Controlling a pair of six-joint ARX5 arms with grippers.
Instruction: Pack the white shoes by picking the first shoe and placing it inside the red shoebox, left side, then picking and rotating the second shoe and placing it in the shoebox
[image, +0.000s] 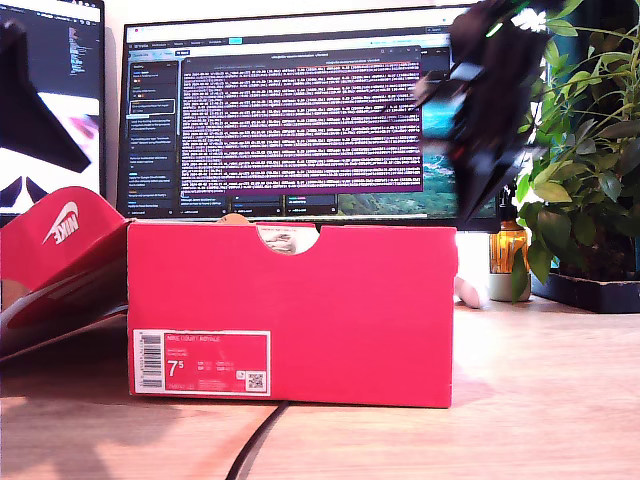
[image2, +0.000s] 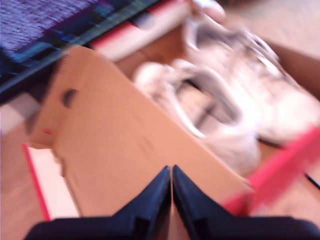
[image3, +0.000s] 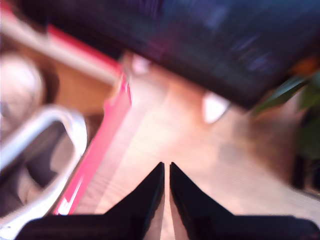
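Our first gripper has its jaws pressed together with nothing between them, hanging above the brown cardboard flap of the red shoebox. First wrist view is motion-blurred, but both white shoes lie side by side inside the box, beyond the flap and well apart from the fingertips; no contact. Our second gripper is also closed on nothing, jaws nearly touching, and hovers over bare wooden table just outside the box's red wall. In the second wrist view a white shoe's heel opening shows inside the box, off to the side of the jaws, across that wall, not touched. Also blurred. Exterior view: shoebox sits on the table at centre, label with 7.5 on the front face, half-round notch in the top edge; shoes are hidden behind the front wall there. Red lid with white swoosh leans open at the exterior view's left. One dark arm, blurred, is raised above the box's end at the exterior view's upper right; another dark arm part shows at the exterior view's upper left. Monitor with text stands behind the box, potted plant at the exterior view's right, black cable runs out under the box front.
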